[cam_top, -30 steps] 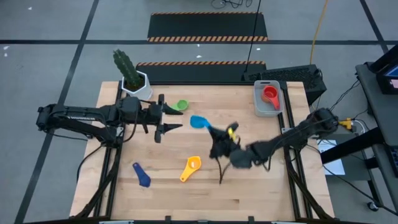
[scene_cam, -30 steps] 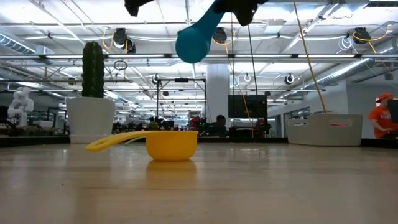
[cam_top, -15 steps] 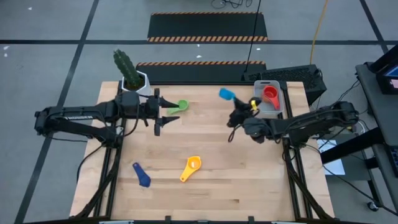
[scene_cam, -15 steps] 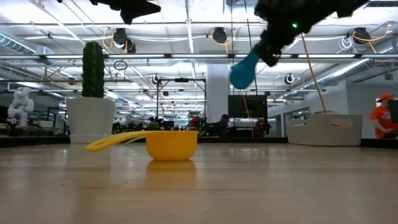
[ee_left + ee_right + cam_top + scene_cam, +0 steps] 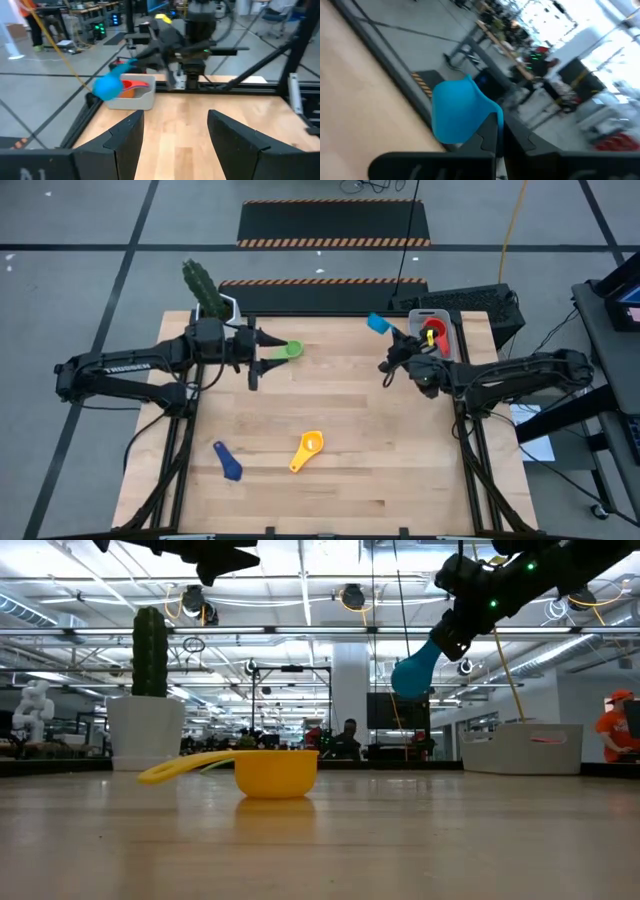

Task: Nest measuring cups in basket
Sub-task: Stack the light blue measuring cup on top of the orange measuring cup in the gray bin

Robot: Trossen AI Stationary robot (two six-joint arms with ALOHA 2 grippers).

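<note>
The right gripper (image 5: 398, 343) pinches the light blue cup (image 5: 377, 324) by its handle, in the air just beside the basket (image 5: 415, 350), which holds 1 red cup (image 5: 433, 333). Released off-centre, it could catch the rim and tip out. The left gripper (image 5: 268, 360) hangs open near the green cup (image 5: 291, 350).

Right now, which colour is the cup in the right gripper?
Light blue cup; the right wrist view shows it best.
</note>
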